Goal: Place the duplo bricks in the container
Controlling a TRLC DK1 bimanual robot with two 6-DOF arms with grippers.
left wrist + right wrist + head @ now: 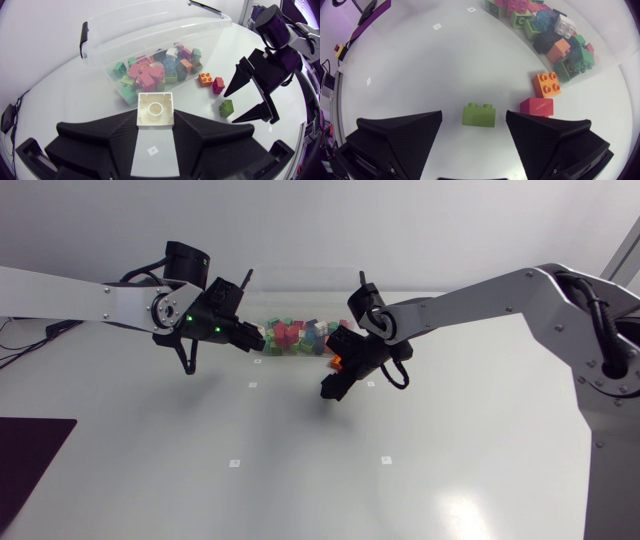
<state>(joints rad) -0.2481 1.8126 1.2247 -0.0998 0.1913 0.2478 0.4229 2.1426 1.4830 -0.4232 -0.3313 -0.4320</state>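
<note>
The counter bears a clear container full of duplo bricks. The left end effector is clamped on a cream brick just before the container. The right end effector, its fingers apart, straddles a green brick without touching it. An orange brick and a red brick lie beside it.

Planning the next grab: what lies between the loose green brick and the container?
A red brick and an orange brick, shown in the left wrist view.

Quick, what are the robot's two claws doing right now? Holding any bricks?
Left gripper: shut, holding the white brick.
Right gripper: open, with the green brick lying between its fingers but not gripped.
</note>
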